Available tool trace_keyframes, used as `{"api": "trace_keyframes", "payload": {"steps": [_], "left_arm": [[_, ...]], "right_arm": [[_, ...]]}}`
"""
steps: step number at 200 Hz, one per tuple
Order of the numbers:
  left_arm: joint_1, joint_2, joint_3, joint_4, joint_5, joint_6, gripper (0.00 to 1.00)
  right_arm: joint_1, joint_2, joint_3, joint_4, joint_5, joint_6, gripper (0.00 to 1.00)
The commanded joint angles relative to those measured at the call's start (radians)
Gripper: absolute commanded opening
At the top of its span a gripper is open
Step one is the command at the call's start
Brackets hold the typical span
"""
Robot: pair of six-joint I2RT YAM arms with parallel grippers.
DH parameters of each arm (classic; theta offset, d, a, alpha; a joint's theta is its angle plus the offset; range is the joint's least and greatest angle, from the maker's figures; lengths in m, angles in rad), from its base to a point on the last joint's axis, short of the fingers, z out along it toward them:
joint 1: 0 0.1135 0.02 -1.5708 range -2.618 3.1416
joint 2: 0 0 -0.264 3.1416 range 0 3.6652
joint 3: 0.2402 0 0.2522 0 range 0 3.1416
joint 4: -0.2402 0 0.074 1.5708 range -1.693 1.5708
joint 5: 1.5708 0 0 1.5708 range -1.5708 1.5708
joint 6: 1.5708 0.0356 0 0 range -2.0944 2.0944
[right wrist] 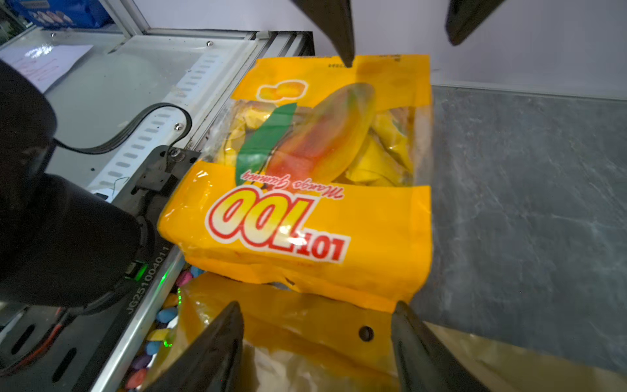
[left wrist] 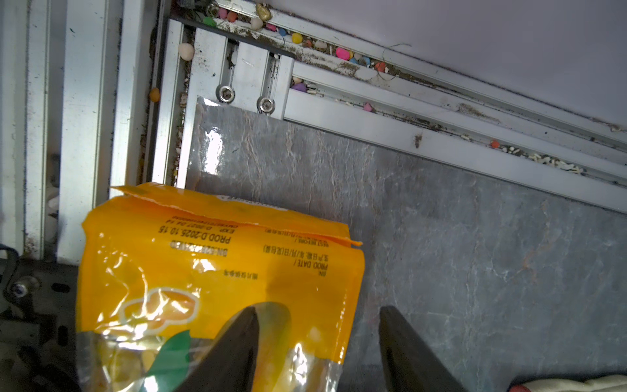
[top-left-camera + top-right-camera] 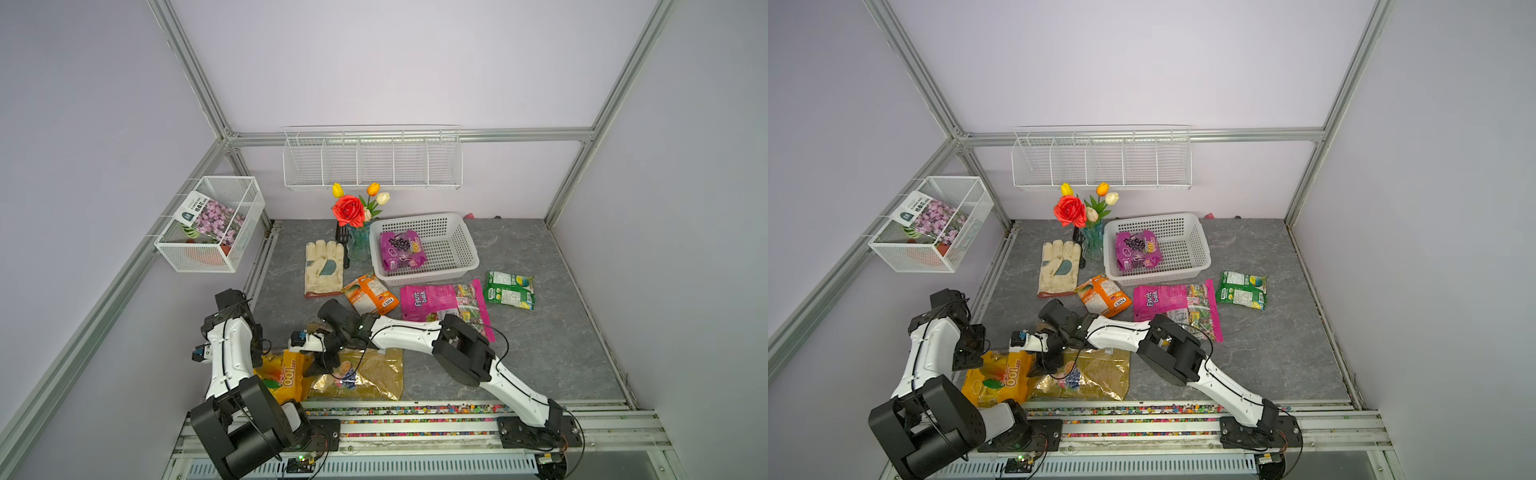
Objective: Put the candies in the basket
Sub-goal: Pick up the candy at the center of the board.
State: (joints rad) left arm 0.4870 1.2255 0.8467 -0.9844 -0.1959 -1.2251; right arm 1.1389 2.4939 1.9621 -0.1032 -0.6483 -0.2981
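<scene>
The white basket [image 3: 469, 249] stands at the back with a purple candy bag [image 3: 402, 250] in it. In front of it lie the orange bag [image 3: 371, 294], the magenta bag [image 3: 428, 301] and the green bag [image 3: 510, 289]. At the front edge the yellow bag [image 1: 305, 217] overlaps the top edge of the gold bag [image 3: 370, 376]. My left gripper [image 2: 319, 309] is open, one finger over the yellow bag [image 2: 217, 271], the other over bare table. My right gripper [image 1: 319, 305] is open, astride the gold bag's [image 1: 305, 325] top edge, nothing gripped.
A cream glove [image 3: 324, 268] and a vase of flowers [image 3: 358, 241] stand left of the basket. A wire cube basket [image 3: 210, 224] hangs on the left wall, a long wire rack [image 3: 372, 160] on the back wall. Coloured pebbles fill the front rail [image 3: 415, 411].
</scene>
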Motion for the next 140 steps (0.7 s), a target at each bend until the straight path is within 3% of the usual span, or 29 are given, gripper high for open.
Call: {"api": "trace_keyframes", "payload": {"steps": [1,39,65,119,140], "left_arm": [[0.014,-0.006,0.005,-0.012,-0.050,0.003,0.60],[0.026,-0.009,0.021,-0.049,-0.151,-0.003,0.60],[0.028,-0.026,-0.016,-0.033,-0.200,-0.033,0.53],[0.031,0.010,-0.086,0.049,-0.067,-0.001,0.57],[0.031,0.017,-0.116,0.078,0.010,0.027,0.57]], "right_arm": [[-0.021,0.014,0.023,0.040,-0.020,0.058,0.72],[-0.035,0.060,0.096,0.000,-0.076,0.011,0.72],[-0.025,0.099,0.138,-0.028,-0.123,-0.046,0.72],[-0.024,0.183,0.257,-0.083,-0.176,-0.060,0.71],[-0.024,0.187,0.260,-0.084,-0.208,-0.063,0.65]]}}
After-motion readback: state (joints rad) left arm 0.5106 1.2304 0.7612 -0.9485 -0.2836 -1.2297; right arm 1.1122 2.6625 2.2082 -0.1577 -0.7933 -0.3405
